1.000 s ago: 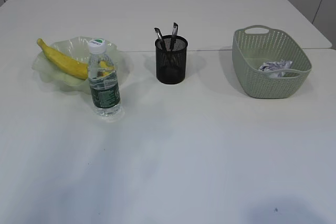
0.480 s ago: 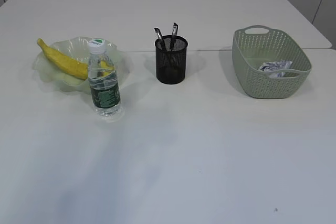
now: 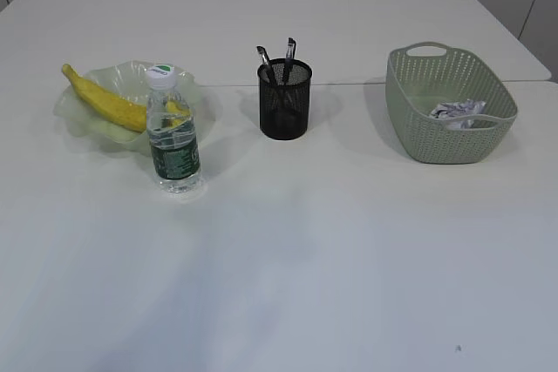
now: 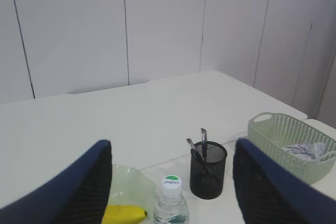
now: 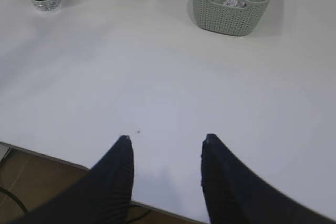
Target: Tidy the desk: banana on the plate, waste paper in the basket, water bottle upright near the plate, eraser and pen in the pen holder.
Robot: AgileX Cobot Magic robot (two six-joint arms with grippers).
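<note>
Left claw (image 4: pixel 170 182) released, empty, high above water bottle (image 3: pixel 174 132), banana (image 3: pixel 105 102) on plate (image 3: pixel 131 71). Right claw (image 5: pixel 167 145) released, empty, at near counter (image 3: pixel 349 259) edge. Pens (image 3: pixel 288 48) in holder (image 3: pixel 284 99), eraser maybe hidden. Paper (image 3: pixel 458 112) in basket (image 3: pixel 410 128).

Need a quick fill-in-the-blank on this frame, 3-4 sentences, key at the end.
1. The banana lies on the ____.
2. The crumpled paper sits inside the ____.
3. The bottle stands ____ in front of the plate.
4. The pens stick out of the black mesh ____.

Missing words: plate; basket; upright; holder
</note>
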